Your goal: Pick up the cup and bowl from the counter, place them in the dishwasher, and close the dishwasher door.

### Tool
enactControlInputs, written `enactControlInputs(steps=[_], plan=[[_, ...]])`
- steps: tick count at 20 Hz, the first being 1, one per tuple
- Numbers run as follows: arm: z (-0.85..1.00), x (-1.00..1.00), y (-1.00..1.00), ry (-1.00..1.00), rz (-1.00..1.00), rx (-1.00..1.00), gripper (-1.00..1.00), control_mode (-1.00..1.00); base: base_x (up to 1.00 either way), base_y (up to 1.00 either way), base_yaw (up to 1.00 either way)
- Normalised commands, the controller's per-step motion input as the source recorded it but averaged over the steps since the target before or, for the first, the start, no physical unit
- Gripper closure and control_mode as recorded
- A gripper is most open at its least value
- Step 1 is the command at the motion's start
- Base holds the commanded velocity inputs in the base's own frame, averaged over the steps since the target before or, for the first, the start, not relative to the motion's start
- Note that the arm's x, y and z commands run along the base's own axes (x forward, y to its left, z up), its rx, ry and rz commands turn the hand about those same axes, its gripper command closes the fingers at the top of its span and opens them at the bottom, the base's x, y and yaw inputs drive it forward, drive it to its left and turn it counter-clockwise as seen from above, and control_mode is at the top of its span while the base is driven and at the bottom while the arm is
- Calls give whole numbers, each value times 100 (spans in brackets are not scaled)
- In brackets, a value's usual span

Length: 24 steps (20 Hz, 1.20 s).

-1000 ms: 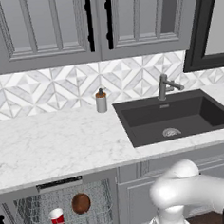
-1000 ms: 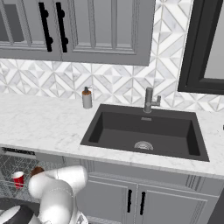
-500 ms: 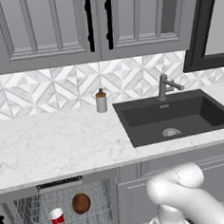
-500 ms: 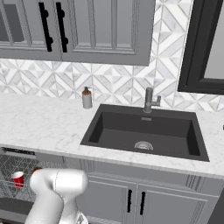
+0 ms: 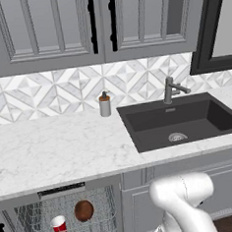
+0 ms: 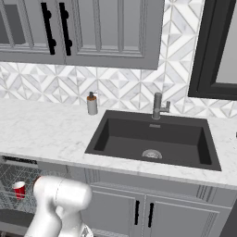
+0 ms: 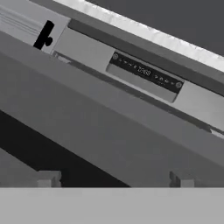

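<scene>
My pincer (image 7: 113, 178), wide open and empty, should meet the dishwasher door (image 7: 100, 144) squarely and push it up evenly.

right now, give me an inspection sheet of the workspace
surface: marble counter with a black sink set into it
job's things: red cup and brown bowl both sit in the dishwasher rack; the dishwasher stands open, with its door close in front of the hand camera
clutter: grey soap bottle at the back of the counter
grippers: gripper open, tips apart, holding nothing
cables: nothing seen
surroundings: faucet, patterned tile wall, grey cabinets above
</scene>
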Motion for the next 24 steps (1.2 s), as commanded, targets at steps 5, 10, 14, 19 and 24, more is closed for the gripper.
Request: enactControlInputs(steps=[5, 10, 14, 19, 24], plan=[[-82, 40, 21, -22, -13, -10, -100, -100, 0, 0, 0], [-72, 55, 6, -8, -46, -24, -100, -100, 0, 0, 0], [-94, 48, 36, 0, -53, -36, -100, -100, 0, 0, 0], [-40, 99, 24, -6, -50, -30, -100, -100, 0, 0, 0], [-40, 100, 9, -13, -42, -22, -100, -100, 0, 0, 0]])
